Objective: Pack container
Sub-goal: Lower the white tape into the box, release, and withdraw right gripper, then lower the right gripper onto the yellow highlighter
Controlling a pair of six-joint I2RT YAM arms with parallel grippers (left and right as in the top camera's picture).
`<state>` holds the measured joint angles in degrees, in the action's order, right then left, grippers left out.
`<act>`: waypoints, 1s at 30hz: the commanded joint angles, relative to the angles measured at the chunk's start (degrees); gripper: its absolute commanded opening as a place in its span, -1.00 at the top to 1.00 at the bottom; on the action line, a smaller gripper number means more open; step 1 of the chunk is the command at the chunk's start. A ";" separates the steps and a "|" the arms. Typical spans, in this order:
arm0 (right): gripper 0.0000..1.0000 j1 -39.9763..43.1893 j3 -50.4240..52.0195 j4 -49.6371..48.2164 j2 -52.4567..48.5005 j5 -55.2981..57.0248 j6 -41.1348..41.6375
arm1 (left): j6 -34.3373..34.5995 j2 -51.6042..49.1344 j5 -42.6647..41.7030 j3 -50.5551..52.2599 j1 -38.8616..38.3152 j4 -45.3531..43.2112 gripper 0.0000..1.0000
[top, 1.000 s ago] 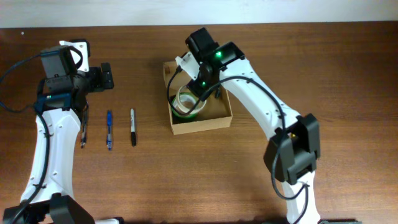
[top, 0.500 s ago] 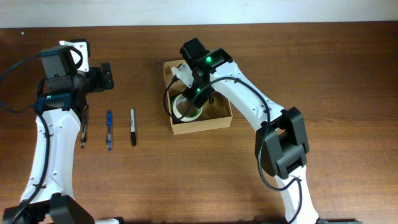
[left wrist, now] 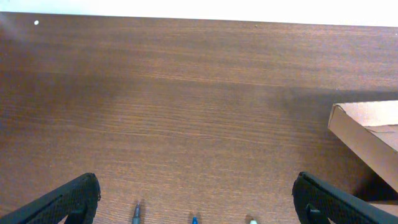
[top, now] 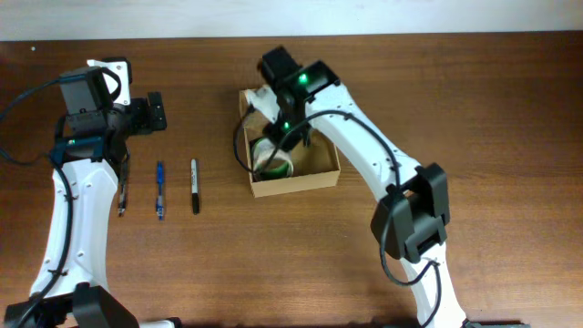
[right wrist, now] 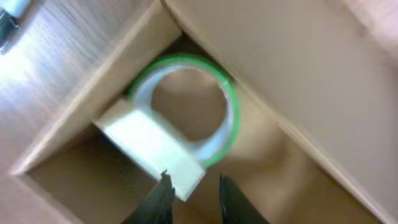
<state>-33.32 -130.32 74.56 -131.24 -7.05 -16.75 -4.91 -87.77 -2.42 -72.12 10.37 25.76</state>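
My right end effector point(right wrist: 193, 182), fingers slightly apart and empty, is over the tape roll point(right wrist: 231, 109) in the box point(top: 296, 187). My left end effector point(left wrist: 196, 183) is wide apart.

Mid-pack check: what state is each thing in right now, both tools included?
container: lid open, tape roll inside.
tape roll: in the container, not gripped.
right tool: over the container, fingers slightly apart, empty.
left tool: wide open, empty, above the table.
blue pen: lying on the table, unpacked.
black marker: lying on the table, unpacked.
thin dark pen: lying on the table, unpacked.
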 commanded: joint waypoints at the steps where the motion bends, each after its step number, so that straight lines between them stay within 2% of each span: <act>1: 0.49 -0.13 -10.51 2.58 5.55 5.16 -0.11 | 0.52 -0.42 -0.63 -1.22 0.28 0.02 -0.99; 4: 0.42 0.96 -20.59 5.57 7.37 10.54 2.86 | 0.52 -0.42 -0.63 -1.22 0.28 0.02 -0.99; 8: 0.35 4.74 -28.94 8.87 9.84 11.02 3.74 | 0.52 -0.42 -0.63 -1.22 0.28 0.02 -0.99; 13: 0.34 15.50 -28.50 10.69 16.04 10.73 6.49 | 0.52 -0.42 -0.63 -1.22 0.28 0.02 -0.99; 17: 0.34 27.34 -19.87 8.24 22.14 9.42 9.66 | 0.52 -0.42 -0.63 -1.22 0.28 0.02 -0.99; 21: 0.34 39.34 -1.62 3.34 28.30 1.79 10.36 | 0.50 -0.42 -0.63 -1.22 0.28 0.02 -0.99; 26: 0.35 46.31 16.72 3.74 28.79 -2.40 12.94 | 0.52 -0.42 -0.63 -1.22 0.28 0.02 -0.99; 30: 0.34 48.13 30.80 0.55 28.79 -5.88 9.38 | 0.52 -0.42 -0.63 -1.22 0.28 0.02 -0.99</act>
<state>13.96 -108.18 76.58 -102.56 -7.35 -5.69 -4.91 -87.77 -2.44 -72.14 10.37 25.80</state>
